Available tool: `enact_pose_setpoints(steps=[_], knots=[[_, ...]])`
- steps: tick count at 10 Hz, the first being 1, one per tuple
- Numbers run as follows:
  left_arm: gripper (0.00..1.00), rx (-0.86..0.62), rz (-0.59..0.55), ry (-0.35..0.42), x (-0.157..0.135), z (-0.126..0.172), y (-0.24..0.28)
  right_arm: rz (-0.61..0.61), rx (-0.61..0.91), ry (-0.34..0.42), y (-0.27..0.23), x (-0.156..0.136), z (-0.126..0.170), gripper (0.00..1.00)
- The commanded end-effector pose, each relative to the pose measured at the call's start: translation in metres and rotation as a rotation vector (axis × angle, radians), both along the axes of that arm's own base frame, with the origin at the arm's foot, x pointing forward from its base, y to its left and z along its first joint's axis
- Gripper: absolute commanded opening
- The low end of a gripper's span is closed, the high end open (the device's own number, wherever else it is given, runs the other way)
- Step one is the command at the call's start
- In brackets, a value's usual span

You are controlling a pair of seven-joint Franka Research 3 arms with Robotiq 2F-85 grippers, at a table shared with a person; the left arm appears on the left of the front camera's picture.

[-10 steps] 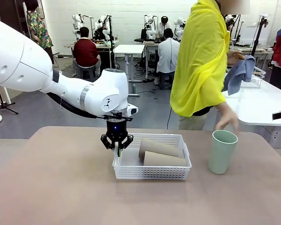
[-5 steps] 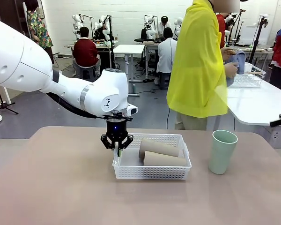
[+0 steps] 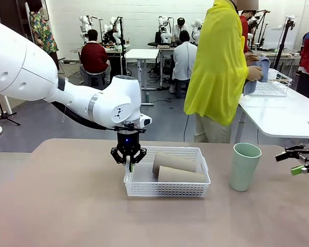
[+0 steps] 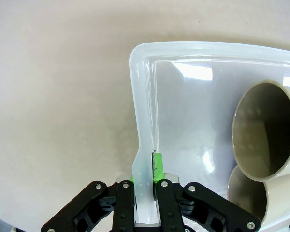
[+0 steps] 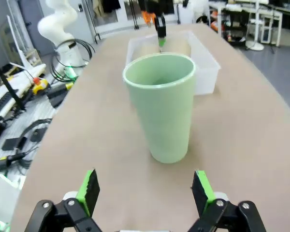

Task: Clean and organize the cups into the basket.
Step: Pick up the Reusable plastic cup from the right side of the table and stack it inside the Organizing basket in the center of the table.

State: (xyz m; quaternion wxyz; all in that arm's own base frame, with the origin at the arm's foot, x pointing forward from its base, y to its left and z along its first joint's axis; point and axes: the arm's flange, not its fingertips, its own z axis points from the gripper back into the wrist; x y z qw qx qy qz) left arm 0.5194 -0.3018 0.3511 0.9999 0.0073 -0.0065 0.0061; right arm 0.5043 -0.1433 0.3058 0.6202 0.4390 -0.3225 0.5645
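no readable text, labels or numbers

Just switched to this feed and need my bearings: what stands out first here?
The left pincer is clamped on the left end wall of the white basket, which holds two tan cups lying on their sides. To the basket's right, a mint green cup stands upright on the table, with the open right pincer facing it but not touching it.
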Motion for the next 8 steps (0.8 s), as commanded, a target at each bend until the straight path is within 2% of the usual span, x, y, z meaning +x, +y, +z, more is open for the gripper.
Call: enact_pose_setpoints(steps=[1, 4, 6, 8], knots=[[0.0, 0.006, -0.004, 0.003, -0.002, -0.001, 0.0, 0.0, 0.002, -0.029, 0.012, 0.007, -0.011, 1.0], [0.0, 0.006, -0.004, 0.003, -0.002, -0.001, 0.0, -0.023, -0.013, -0.029, 0.03, 0.028, -0.03, 1.0], [0.0, 0.006, -0.004, 0.003, -0.002, -0.001, 0.0, -0.012, 0.0, -0.041, 0.045, 0.034, -0.033, 1.0], [0.0, 0.006, -0.004, 0.003, -0.002, -0.001, 0.0, 0.014, 0.015, -0.022, 0.062, 0.033, -0.037, 1.0]])
